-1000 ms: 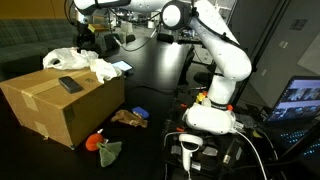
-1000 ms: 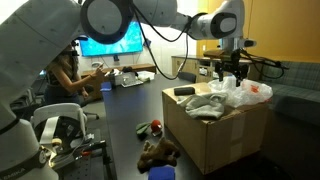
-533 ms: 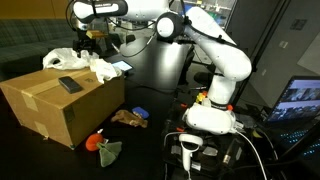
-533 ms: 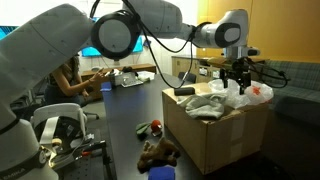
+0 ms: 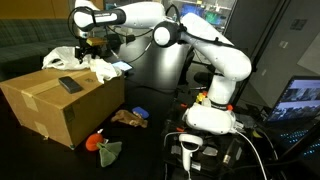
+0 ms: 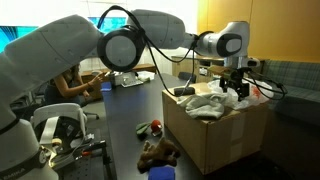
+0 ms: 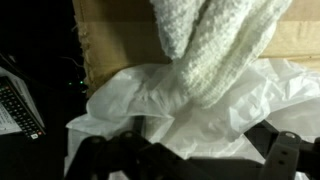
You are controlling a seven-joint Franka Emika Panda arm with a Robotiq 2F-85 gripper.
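My gripper (image 5: 93,50) (image 6: 237,87) hangs open over the far end of a cardboard box (image 5: 55,112) (image 6: 215,140). It is right above a crumpled white plastic bag (image 5: 62,58) (image 6: 252,95) (image 7: 150,110). In the wrist view the two dark fingers (image 7: 195,162) stand wide apart on either side of the bag, with nothing held. A white knitted towel (image 5: 105,71) (image 6: 205,101) (image 7: 220,45) lies next to the bag on the box. A small black flat object (image 5: 70,85) (image 6: 183,91) rests on the box top.
A laptop (image 5: 121,67) (image 7: 18,105) sits beside the box. On the table lie a brown plush (image 5: 128,118) (image 6: 158,152), a red and green toy (image 5: 103,146) and a blue item (image 5: 140,111). A person (image 6: 70,75) sits by a monitor (image 6: 110,45).
My gripper has come straight down over the box until it is close above the white plastic bag. The box and its contents have not shifted.
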